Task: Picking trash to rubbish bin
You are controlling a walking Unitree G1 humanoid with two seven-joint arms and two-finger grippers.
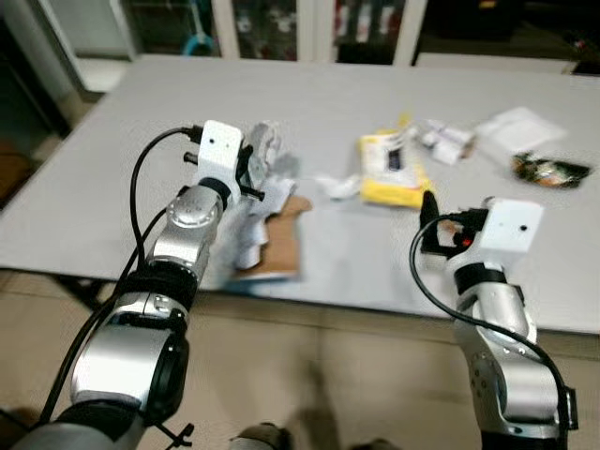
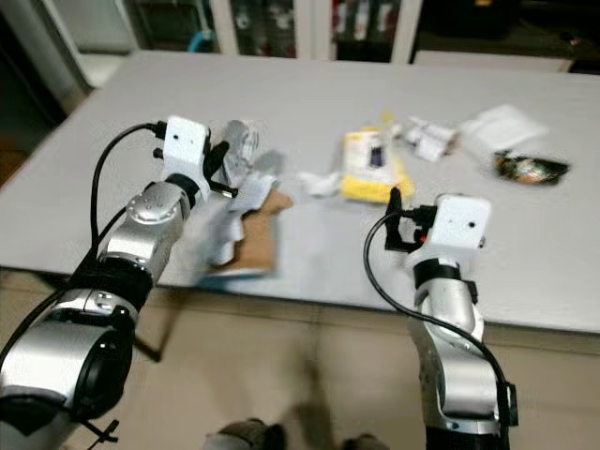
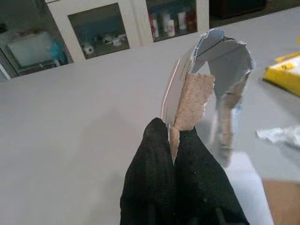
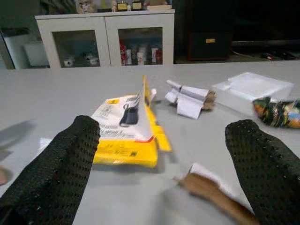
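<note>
The big grey table [image 1: 112,169] holds trash. My left end effector [image 3: 174,154] pinches torn cardboard [image 3: 206,84] above it. My right end effector [image 4: 159,154] is spread near the yellow packet [image 4: 124,133]. Next I think I need a bin.

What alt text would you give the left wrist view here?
The left tool is shut on a torn piece of cardboard, holding it up above the grey table. A yellow packet and a crumpled wrapper lie off to one side, with a glass-fronted cabinet behind.
</note>
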